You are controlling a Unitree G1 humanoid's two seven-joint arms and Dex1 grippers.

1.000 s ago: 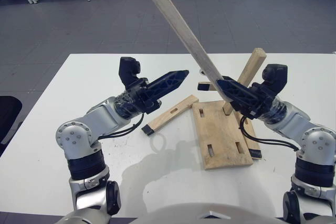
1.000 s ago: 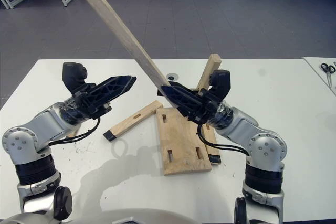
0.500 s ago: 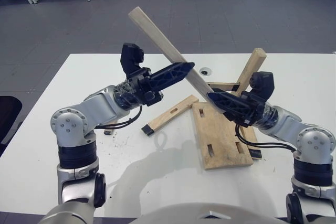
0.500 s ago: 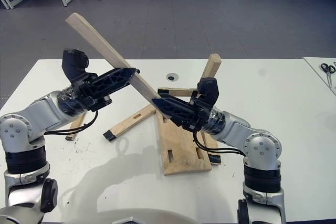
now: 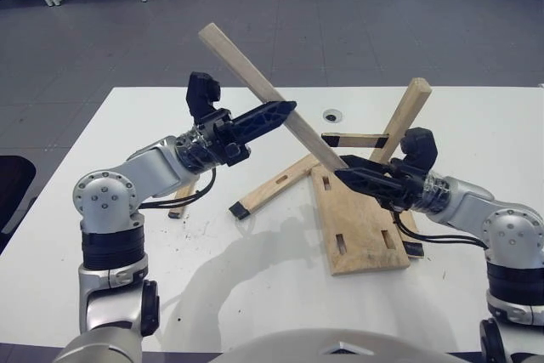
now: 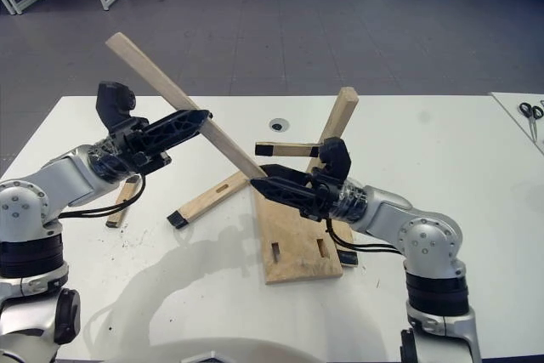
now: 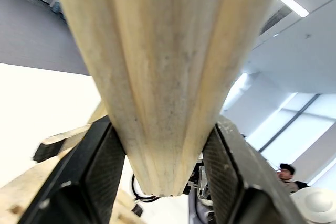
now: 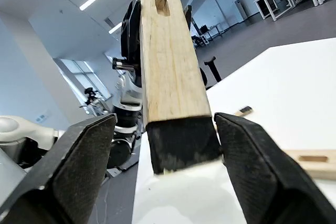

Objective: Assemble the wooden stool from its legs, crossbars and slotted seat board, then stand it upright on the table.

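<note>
1. Presently: leg [image 5: 246,65] held aloft, slanting over the table [image 5: 255,295]. Its plain end points up and to the left; its black-capped foot hangs low, near the board [image 5: 357,227].
2. Left gripper [image 5: 289,109]: jaws clamped on the leg at mid-length.
3. Right gripper [image 5: 340,172]: jaws spread either side of the capped foot, a gap on one side only, no grip.
4. Board: flat on the table, slots up. Second leg [image 5: 408,104] is propped at its far side, with a crossbar [image 5: 355,138] attached.
5. Third leg [image 5: 272,184]: loose on the table, beside the board.
6. Step, by my reckoning: hand-over of the leg, with the left arm carrying. Next, the right gripper must back clear, then the leg must be steered to its joint.
</note>
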